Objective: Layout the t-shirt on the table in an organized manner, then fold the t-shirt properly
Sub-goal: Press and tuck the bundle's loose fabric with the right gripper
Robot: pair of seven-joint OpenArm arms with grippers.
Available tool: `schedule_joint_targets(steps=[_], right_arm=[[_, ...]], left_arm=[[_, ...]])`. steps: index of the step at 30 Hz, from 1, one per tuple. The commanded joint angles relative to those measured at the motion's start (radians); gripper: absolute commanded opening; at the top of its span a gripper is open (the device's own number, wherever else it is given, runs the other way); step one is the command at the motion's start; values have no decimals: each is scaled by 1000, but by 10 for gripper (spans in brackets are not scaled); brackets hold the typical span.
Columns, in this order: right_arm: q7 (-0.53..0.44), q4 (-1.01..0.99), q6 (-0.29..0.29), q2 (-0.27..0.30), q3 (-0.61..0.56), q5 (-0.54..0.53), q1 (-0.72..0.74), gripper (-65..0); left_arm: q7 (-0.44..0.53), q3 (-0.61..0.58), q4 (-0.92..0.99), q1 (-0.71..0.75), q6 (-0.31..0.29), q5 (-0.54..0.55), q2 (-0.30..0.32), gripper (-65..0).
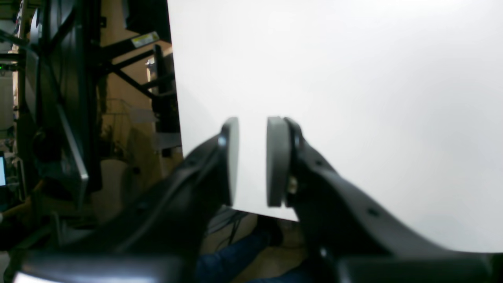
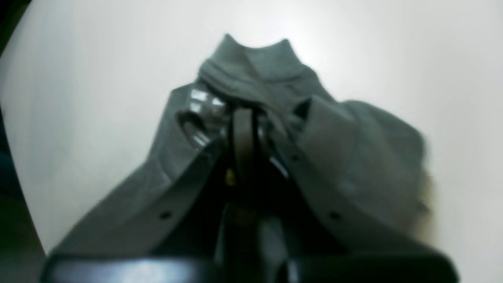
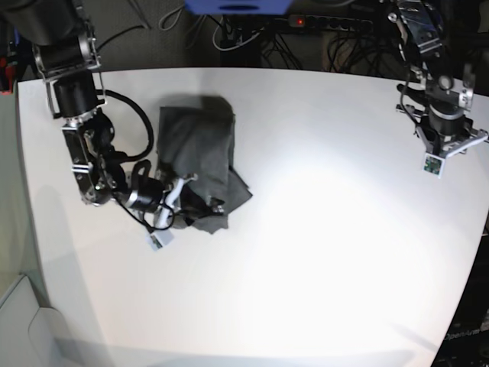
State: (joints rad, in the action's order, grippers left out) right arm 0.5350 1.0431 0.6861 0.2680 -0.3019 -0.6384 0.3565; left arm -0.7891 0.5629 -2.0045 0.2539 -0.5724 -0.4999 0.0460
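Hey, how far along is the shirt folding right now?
Early. Nothing looks done: the dark charcoal-grey fabric t-shirt lies bunched in a crumpled heap on the large white table, not spread out. In hand: the right pincer is shut on a fold of it. The left pincer hovers slightly open and empty over bare tabletop. Spreading flat and every fold remain.

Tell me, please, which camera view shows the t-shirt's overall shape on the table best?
The base view: it shows the whole t-shirt bunched on the table, with the right gripper at its near edge. The right wrist view shows only blurred folds around the shut jaws. The left wrist view shows none of it.
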Motion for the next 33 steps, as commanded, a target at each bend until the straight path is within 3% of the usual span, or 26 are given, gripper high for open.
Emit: schedule_joint_targets(steps=[1, 10, 16, 20, 23, 29, 33], right_arm=[[-34, 13, 12, -14, -23, -21, 37, -650], [-186, -211, 12, -92, -156, -21, 71, -650], [-237, -292, 12, -92, -190, -22, 106, -650], [-230, -163, 12, -62, -190, -25, 102, -650], [-134, 41, 12, -25, -173, -27, 42, -650], [14, 420, 12, 15, -52, -24, -156, -650], [15, 474, 12, 18, -3, -22, -279, -650]], left_arm=[[12, 4, -19, -3, 10, -4, 10, -530], [13, 4, -20, 15, 10, -4, 12, -530], [13, 4, -19, 17, 10, -4, 24, -530], [13, 4, -19, 8, 10, -3, 25, -530], [13, 4, -19, 8, 10, -3, 27, -530], [13, -2, -19, 6, 10, -3, 27, -529], [13, -1, -17, 6, 10, 16, 27, -529]])
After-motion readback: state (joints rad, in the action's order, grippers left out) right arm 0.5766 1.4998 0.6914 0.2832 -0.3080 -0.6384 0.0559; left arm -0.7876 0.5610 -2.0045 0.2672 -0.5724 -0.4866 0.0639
